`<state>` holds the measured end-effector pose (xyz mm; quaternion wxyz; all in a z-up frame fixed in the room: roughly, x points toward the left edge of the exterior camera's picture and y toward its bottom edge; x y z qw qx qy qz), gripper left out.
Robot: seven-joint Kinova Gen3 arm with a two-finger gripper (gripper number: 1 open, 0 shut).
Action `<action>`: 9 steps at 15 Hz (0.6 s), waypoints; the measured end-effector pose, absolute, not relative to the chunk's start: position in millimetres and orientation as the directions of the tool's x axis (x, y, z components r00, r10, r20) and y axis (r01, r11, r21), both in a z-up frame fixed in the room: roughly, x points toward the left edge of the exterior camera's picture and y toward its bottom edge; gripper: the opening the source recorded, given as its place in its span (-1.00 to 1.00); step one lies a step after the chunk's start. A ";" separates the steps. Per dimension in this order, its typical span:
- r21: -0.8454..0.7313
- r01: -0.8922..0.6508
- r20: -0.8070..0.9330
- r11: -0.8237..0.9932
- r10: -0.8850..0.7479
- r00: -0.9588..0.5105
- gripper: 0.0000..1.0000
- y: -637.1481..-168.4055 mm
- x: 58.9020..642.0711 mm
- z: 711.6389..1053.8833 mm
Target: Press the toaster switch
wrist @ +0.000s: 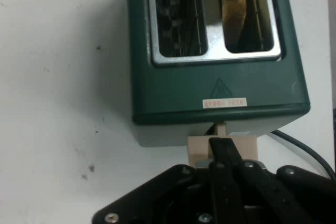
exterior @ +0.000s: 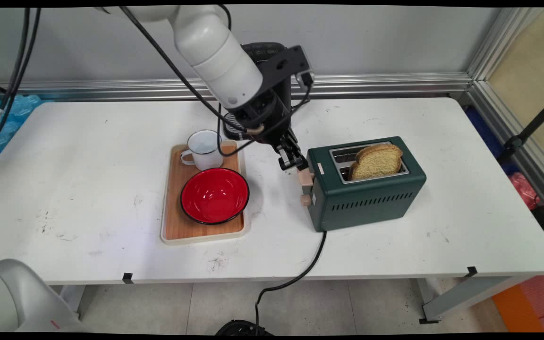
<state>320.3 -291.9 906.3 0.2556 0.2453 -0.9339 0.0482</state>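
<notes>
Power cord (exterior: 300, 274): black, runs from the toaster's near lower corner off the table's front edge to the floor; a tug on the toaster could drag it taut. Toaster (exterior: 371, 193): dark green, two slots, the landmark here, standing on the white table (exterior: 88, 189). Bread slice (exterior: 377, 161): upright in the nearer slot, top well proud of the toaster; the farther slot is empty. Lever (exterior: 306, 176): beige, on the toaster's left end, with a beige knob (exterior: 305, 200) below it. Gripper (exterior: 293, 160): black, directly above and at the lever; in the hand view its fingers (wrist: 224, 153) appear drawn together over the lever (wrist: 223, 148), gripping nothing, though contact is unclear. Risk: an off-centre press may slip off the lever or shove the toaster sideways. Tray (exterior: 172, 233): wooden, left of the toaster, bearing a red bowl (exterior: 214, 196) and behind it a white mug (exterior: 203, 150); both sit beneath the arm, whose hanging cables could catch the mug.
</notes>
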 end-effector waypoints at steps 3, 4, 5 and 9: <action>0.036 -0.483 0.487 0.875 -0.437 -0.756 -1.00 -292.8 314.0 897.4; 0.036 -0.484 0.483 0.874 -0.439 -0.757 -1.00 -293.1 312.5 894.7; 0.036 -0.484 0.480 0.874 -0.440 -0.759 -1.00 -293.4 311.2 892.2; 0.037 -0.488 0.467 0.872 -0.447 -0.763 -1.00 -294.3 305.5 879.8</action>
